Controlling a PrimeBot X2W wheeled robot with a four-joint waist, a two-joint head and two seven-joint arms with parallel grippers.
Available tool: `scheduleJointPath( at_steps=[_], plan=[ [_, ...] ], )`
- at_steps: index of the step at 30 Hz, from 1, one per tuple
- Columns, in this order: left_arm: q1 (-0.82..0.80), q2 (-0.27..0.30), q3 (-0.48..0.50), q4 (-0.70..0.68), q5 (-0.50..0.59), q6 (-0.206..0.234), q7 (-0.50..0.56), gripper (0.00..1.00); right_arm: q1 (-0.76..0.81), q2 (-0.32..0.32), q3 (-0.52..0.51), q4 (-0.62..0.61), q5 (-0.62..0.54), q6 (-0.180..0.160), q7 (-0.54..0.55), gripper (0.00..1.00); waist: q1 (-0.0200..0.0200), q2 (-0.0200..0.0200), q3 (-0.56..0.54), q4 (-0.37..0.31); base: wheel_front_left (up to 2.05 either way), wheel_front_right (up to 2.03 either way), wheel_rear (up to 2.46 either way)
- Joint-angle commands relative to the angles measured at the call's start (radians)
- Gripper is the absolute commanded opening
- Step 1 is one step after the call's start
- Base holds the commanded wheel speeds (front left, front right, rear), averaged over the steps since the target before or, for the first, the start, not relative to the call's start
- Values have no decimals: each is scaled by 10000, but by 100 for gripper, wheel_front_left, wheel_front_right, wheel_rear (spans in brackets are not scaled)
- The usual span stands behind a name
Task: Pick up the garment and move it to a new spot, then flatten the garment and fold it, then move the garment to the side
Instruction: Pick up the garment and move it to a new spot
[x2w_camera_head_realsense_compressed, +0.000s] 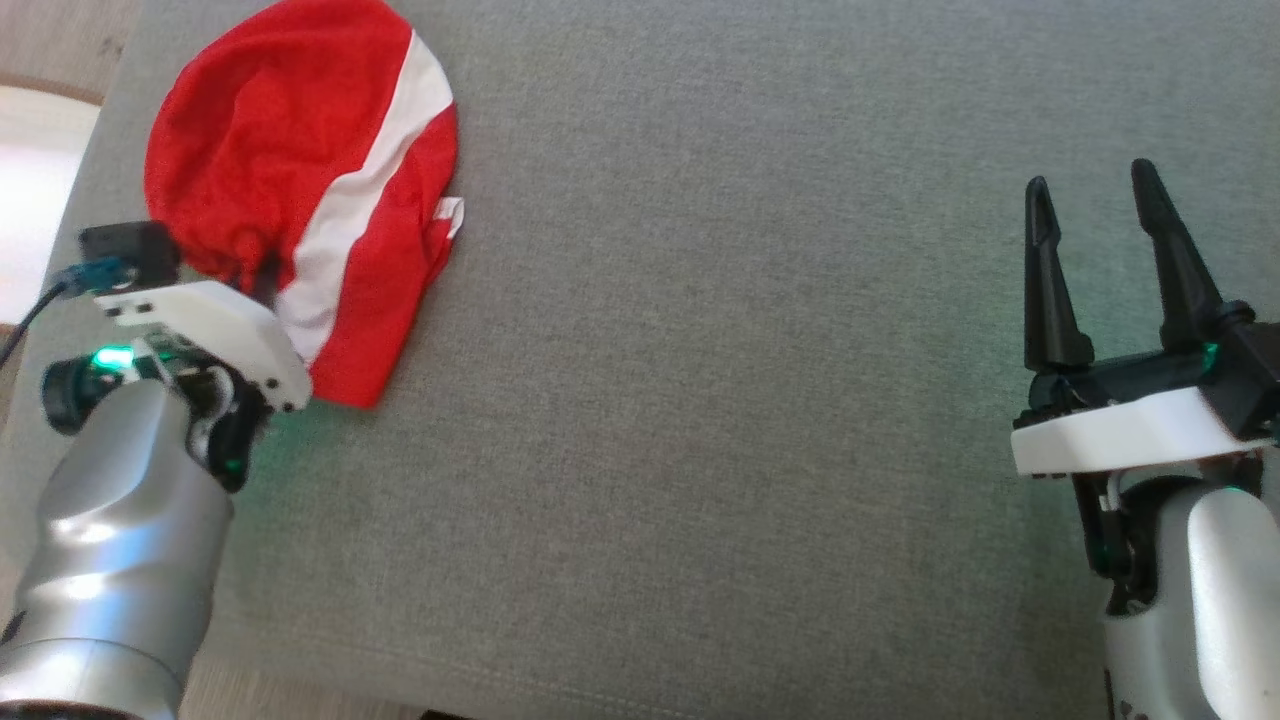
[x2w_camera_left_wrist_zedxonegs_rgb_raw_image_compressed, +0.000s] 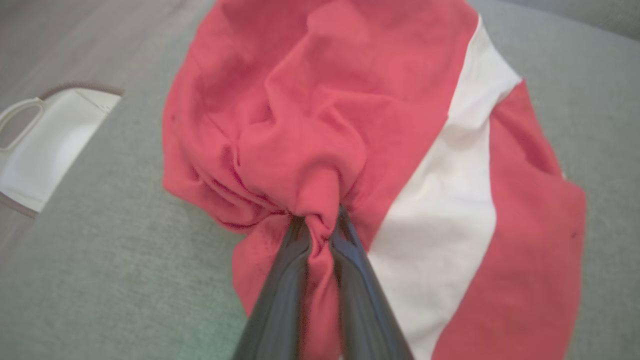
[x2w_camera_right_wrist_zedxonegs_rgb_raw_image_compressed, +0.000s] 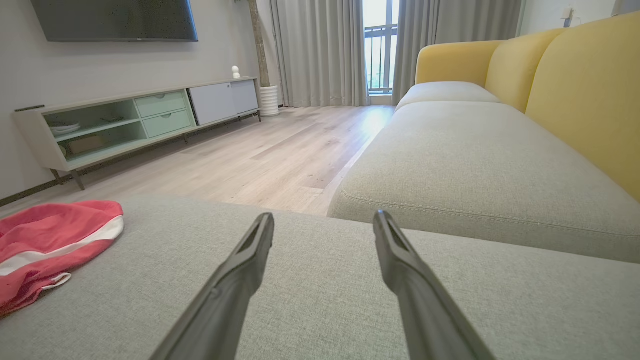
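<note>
Silver forearm (x2w_camera_head_realsense_compressed: 120, 520) of the left arm is closest to the head camera, at lower left. Ahead of it is the left gripper (x2w_camera_left_wrist_zedxonegs_rgb_raw_image_compressed: 317, 222). Both dark fingers (x2w_camera_left_wrist_zedxonegs_rgb_raw_image_compressed: 280, 290) are pressed together on a pinched fold of the garment (x2w_camera_left_wrist_zedxonegs_rgb_raw_image_compressed: 310, 100), and red cloth sits in the narrow gap between them. Grip: clenched on fabric.

Garment: red with one broad white stripe (x2w_camera_left_wrist_zedxonegs_rgb_raw_image_compressed: 440, 200), crumpled. The cloth gathers into tight creases at the left fingertips and spreads out beyond them. In the left wrist view the stripe runs to the right of the fingers. The rest of the garment lies on the grey cushion (x2w_camera_head_realsense_compressed: 750, 350). Whether the pinched part is lifted clear of the cushion: cannot tell.

Left of the left gripper, past the cushion edge, a white object (x2w_camera_left_wrist_zedxonegs_rgb_raw_image_compressed: 45, 145) with a looped handle sits lower down. Identity unclear.

Right gripper (x2w_camera_head_realsense_compressed: 1090, 178): fingers spread wide apart, cushion weave visible between them, tips pointing away over the cushion. State: released. The garment is well apart from it, off to its left. From the right wrist camera the cloth shows at the left edge, lying low on the cushion. Ahead of the right fingers is a strip of wood floor (x2w_camera_right_wrist_zedxonegs_rgb_raw_image_compressed: 280, 150), then a sofa (x2w_camera_right_wrist_zedxonegs_rgb_raw_image_compressed: 475, 150) with grey seat and yellow back. Further ahead and to the left, a low cabinet (x2w_camera_right_wrist_zedxonegs_rgb_raw_image_compressed: 125, 120) stands against the wall.
</note>
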Motion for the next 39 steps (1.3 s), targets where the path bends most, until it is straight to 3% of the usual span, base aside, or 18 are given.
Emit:
scheduleJointPath(
  at_steps=[1, 8, 13, 25, 36, 37, 38, 39],
  plan=[
    [-188, 677, 260, -229, -106, 18, -404, 0, -202, -18, 322, -269, 81, 67, -105, 100, -1, 0, -150, -123, 0, 0, 0],
    [-288, 711, -234, -1166, -389, 18, -2683, 0, -106, -18, 225, 212, 451, 67, -576, 100, -1, 0, -816, -608, 0, 0, 0],
    [-186, 571, -919, -2187, -462, 18, -3338, 0, -39, -18, 240, 629, 803, 67, -929, 100, -1, 0, -1311, -1086, 0, 0, 0],
    [-72, -9, -2291, -4221, 143, 123, -2773, 0, -49, -18, 217, 1199, 1322, 67, -1531, 100, -1, 0, -1478, -2198, 0, 0, 0],
    [-240, -1485, -3363, -5577, 522, 602, -2244, 0, -311, -18, 399, 1657, 1742, 67, -1968, 100, -1, 0, -1300, -3593, 0, 0, 0],
    [-291, -1598, -3415, -5626, 570, 702, -2302, 39, -324, -18, 417, 1717, 1777, 67, -2007, 100, -1, 0, -1294, -3703, 0, 0, 0],
    [-331, -1695, -3484, -5665, 598, 757, -2355, 100, -341, -18, 444, 1776, 1812, 67, -2046, 100, -1, 0, -1292, -3811, 0, 0, 0],
    [-350, -1783, -3539, -5685, 573, 788, -2387, 100, -352, -18, 460, 1830, 1841, 67, -2083, 100, -1, 0, -1298, -3893, 0, 0, 0]
  ],
)
